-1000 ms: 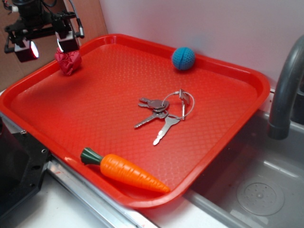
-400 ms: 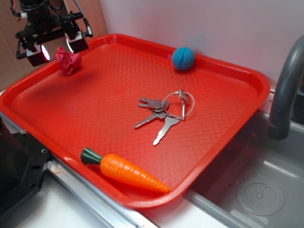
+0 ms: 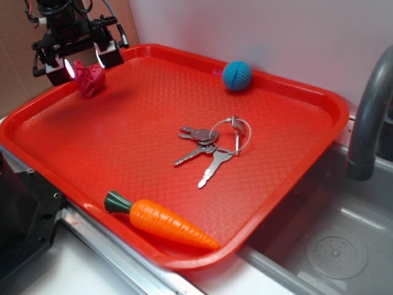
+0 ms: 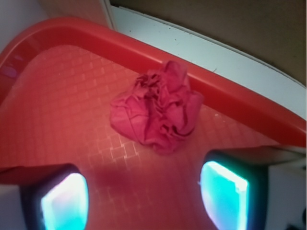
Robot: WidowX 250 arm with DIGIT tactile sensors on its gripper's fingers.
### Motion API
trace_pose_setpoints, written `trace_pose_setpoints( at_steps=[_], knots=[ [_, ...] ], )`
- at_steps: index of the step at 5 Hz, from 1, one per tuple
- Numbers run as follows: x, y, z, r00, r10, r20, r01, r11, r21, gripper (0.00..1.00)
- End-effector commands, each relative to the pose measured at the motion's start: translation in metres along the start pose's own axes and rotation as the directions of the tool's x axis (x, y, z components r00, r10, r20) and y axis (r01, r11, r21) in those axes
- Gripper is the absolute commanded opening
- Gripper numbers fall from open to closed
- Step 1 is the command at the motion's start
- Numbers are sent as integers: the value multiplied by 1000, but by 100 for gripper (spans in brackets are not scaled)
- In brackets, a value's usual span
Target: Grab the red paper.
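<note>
Large red plastic tray [image 3: 270,184], rectangular, raised rim, waffle-textured floor. It sits on a pale bench [image 3: 67,273] and reaches over the edge of a grey steel sink [image 3: 331,246]. One dark grey curved faucet [image 3: 368,117] stands at the right, beside the tray's far right corner.

Contents of tray, four items:
- One orange plastic carrot with dark green stem end [image 3: 161,221], lying along the near rim, tip pointing right.
- One bunch of silver metal keys on a wire ring [image 3: 212,146], about mid-tray, flat on the floor; keys fan out to the left and toward the near side. Exact key count unclear.
- One blue knitted ball [image 3: 237,75], at the far rim.
- One red paper [image 3: 89,78] [image 4: 158,112], a crumpled dark-red to pink wad, lumpy. Rests on the tray floor in the far left corner, just inside the rim.

Black robot gripper [image 3: 84,61] [image 4: 144,191] over that far left corner, pointing down. Jaws spread wide, one finger on each side of the wad. In the wrist view both glowing finger pads [image 4: 223,194] stand apart from the paper, with bare tray floor between them. Nothing held; no contact with the paper visible.
</note>
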State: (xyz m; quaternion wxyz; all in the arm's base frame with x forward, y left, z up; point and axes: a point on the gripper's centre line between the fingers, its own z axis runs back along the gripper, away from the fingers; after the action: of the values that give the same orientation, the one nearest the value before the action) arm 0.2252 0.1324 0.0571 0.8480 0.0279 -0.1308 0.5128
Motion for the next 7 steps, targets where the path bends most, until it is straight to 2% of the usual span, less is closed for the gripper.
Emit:
trace_pose_setpoints(
  at_steps=[1,4,7],
  knots=[
    [20,8,-5,998,32,56,-32,999,7,100],
    [45,12,-16,995,57,78,-61,997,44,100],
    [51,11,-28,995,51,85,-58,994,89,100]
  ],
)
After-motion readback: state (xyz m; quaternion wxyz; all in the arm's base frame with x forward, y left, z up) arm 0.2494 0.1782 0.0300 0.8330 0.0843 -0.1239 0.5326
